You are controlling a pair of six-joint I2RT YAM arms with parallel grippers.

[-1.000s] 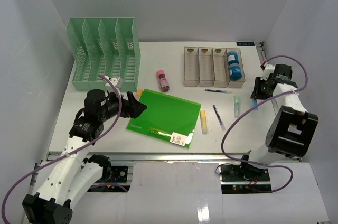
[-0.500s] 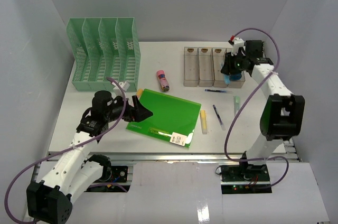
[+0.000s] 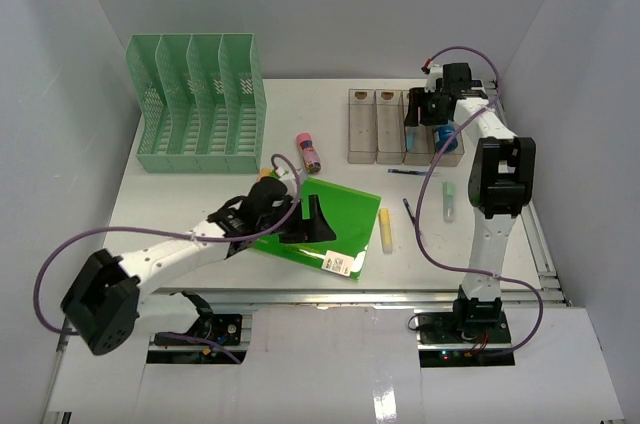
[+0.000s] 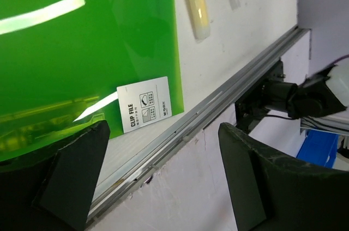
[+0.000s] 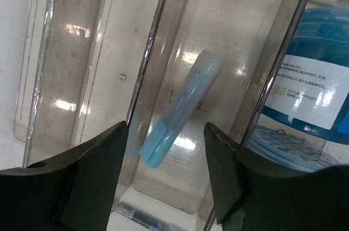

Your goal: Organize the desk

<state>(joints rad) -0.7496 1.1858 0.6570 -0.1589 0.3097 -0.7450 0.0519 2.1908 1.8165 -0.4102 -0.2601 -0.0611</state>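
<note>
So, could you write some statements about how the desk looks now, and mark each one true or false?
1. The green folder lies flat on the desk, outside the green file rack. True.
2. The left claw is shut on the yellow highlighter. False: it is open above the folder, and the highlighter lies on the desk to the right of the folder.
3. A pale blue highlighter lies inside a compartment of the clear tray, next to the one holding the blue jar. True.
4. The pink tube stands in the file rack. False: it lies on the desk between rack and tray.
5. The right claw is open over the tray. True.
</note>
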